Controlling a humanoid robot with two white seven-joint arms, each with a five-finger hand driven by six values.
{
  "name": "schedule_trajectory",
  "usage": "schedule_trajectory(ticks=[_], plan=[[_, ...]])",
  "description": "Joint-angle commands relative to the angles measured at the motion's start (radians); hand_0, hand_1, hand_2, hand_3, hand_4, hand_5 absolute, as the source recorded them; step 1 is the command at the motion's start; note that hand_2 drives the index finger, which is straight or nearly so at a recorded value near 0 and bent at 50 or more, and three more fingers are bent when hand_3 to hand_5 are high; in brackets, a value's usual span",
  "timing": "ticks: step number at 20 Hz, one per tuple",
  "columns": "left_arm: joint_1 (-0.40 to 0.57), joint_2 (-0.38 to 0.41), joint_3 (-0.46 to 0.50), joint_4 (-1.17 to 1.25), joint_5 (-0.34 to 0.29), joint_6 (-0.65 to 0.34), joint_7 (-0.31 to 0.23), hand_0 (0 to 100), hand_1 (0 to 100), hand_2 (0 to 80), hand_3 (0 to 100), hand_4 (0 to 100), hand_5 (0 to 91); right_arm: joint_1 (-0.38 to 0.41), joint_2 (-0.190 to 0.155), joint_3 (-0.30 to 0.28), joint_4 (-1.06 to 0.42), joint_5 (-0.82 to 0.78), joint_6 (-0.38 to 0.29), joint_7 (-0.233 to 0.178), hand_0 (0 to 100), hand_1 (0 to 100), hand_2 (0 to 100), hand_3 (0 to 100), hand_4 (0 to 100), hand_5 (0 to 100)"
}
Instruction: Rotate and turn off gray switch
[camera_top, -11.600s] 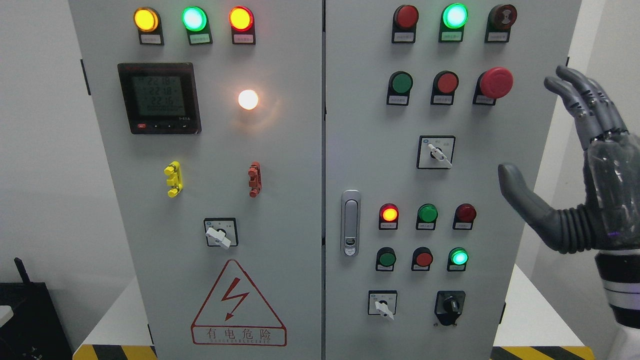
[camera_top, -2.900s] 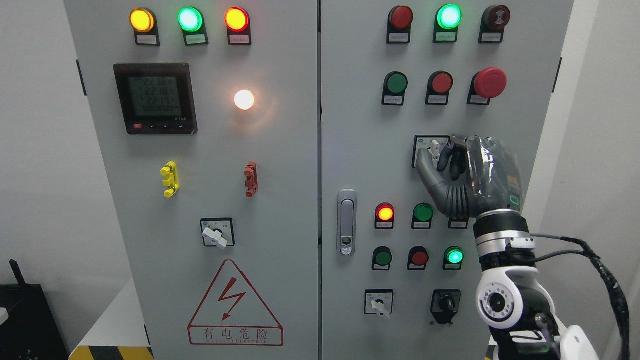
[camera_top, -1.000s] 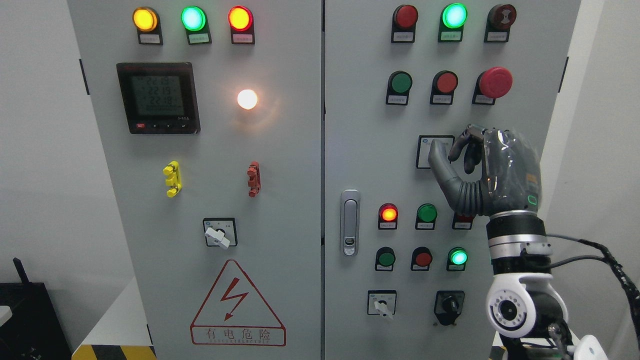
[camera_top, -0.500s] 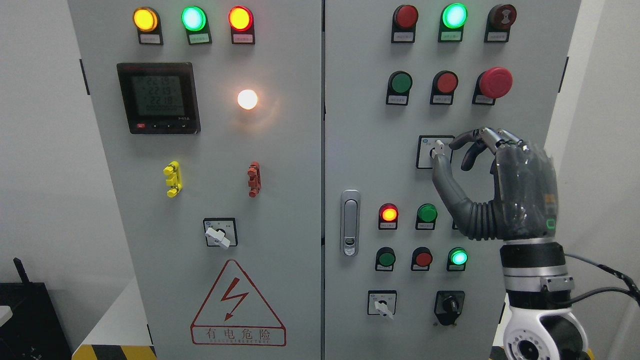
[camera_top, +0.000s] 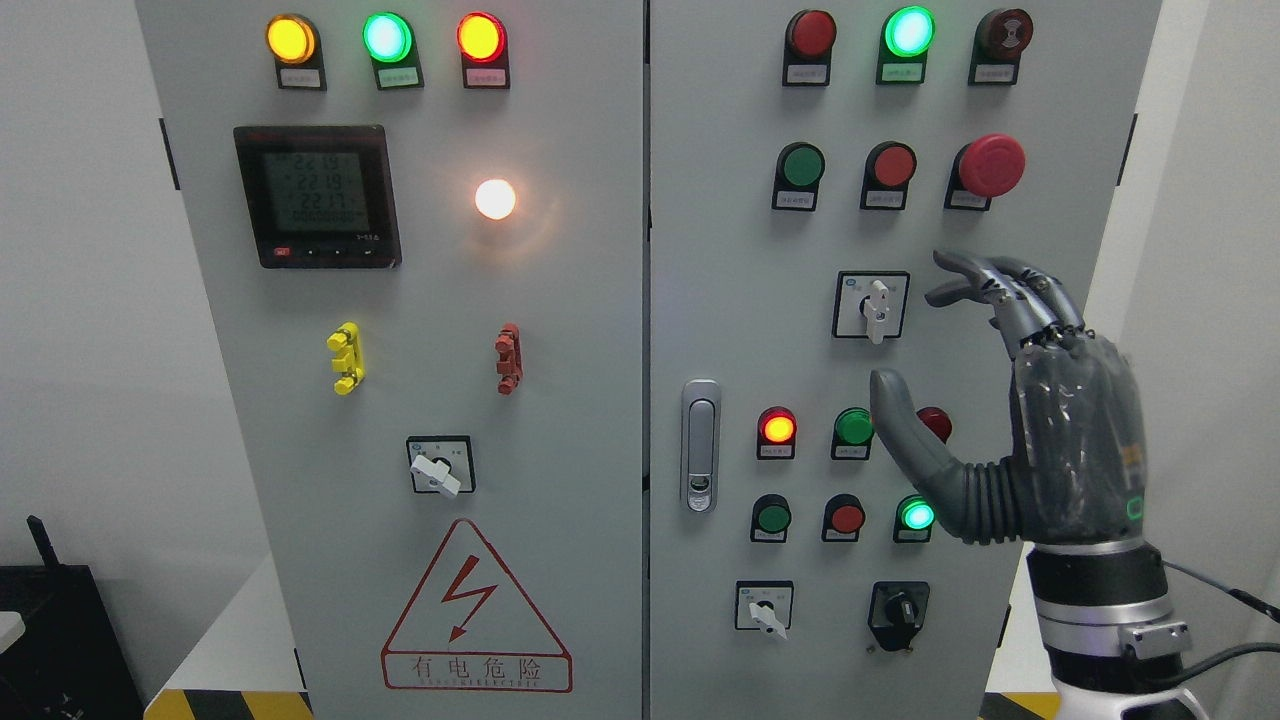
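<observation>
Gray switch (camera_top: 876, 308): mounted on the right door of the control cabinet (camera_top: 700, 250), in a square plate below the red mushroom button (camera_top: 991, 164); handle upright. Right hand (camera_top: 1010, 420): just right of the switch, apart from it, fingers (camera_top: 985, 280) spread, thumb extended below, holding nothing.
</observation>
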Motion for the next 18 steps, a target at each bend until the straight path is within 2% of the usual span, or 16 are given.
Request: schedule_trajectory(ticks=[1, 4, 18], plan=[[0.0, 0.0, 0.032, 0.023, -0.008, 0.0, 0.002, 12, 39, 0.0, 0, 0, 0.0, 0.04, -0.01, -0.063, -0.042, 0.001, -0.021, 0.007, 37, 35, 7, 4, 0, 0], [0.001, 0.0, 0.032, 0.023, -0.008, 0.0, 0.004, 12, 39, 0.0, 0, 0, 0.0, 0.063, -0.01, -0.068, -0.042, 0.001, -0.048, 0.004, 37, 35, 7, 4, 0, 0], [0.0, 0.0, 0.032, 0.023, -0.008, 0.0, 0.002, 12, 39, 0.0, 0, 0, 0.0, 0.078, -0.007, -0.078, -0.042, 0.0, -0.054, 0.004, 35, 35, 9, 7, 0, 0]])
